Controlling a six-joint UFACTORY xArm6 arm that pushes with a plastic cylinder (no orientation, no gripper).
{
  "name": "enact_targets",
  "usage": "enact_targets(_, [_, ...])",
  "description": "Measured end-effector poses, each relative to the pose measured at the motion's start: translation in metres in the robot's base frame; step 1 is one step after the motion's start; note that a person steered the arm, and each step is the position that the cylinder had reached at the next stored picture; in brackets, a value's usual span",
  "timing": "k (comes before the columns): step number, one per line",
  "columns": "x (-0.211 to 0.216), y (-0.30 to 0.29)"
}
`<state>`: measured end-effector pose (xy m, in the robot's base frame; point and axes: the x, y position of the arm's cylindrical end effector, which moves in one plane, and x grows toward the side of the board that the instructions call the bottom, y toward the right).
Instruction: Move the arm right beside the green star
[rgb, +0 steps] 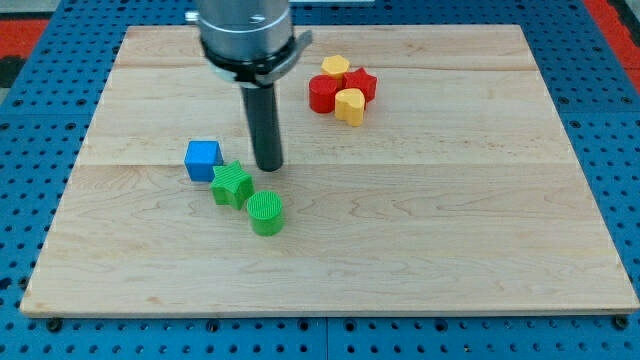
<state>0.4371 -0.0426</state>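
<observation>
The green star (232, 185) lies on the wooden board (420, 220), left of centre. My tip (268, 166) stands just to the star's upper right, a small gap from it. A blue cube (203, 159) touches the star's upper left. A green cylinder (266, 213) sits just below and right of the star.
A cluster sits at the view's top, right of the rod: a yellow block (335, 67), a red star (360, 84), a red cylinder (322, 94) and a yellow block (350, 105). The board lies on a blue perforated table (30, 130).
</observation>
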Motion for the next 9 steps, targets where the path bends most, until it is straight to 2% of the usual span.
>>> enact_targets(1, [-0.005,0.103])
enact_targets(2, [-0.002,0.135])
enact_targets(4, [0.071,0.110])
enact_targets(6, [0.117,0.078])
enact_targets(7, [0.110,0.023])
enact_targets(8, [0.087,0.020])
enact_targets(9, [0.043,0.062])
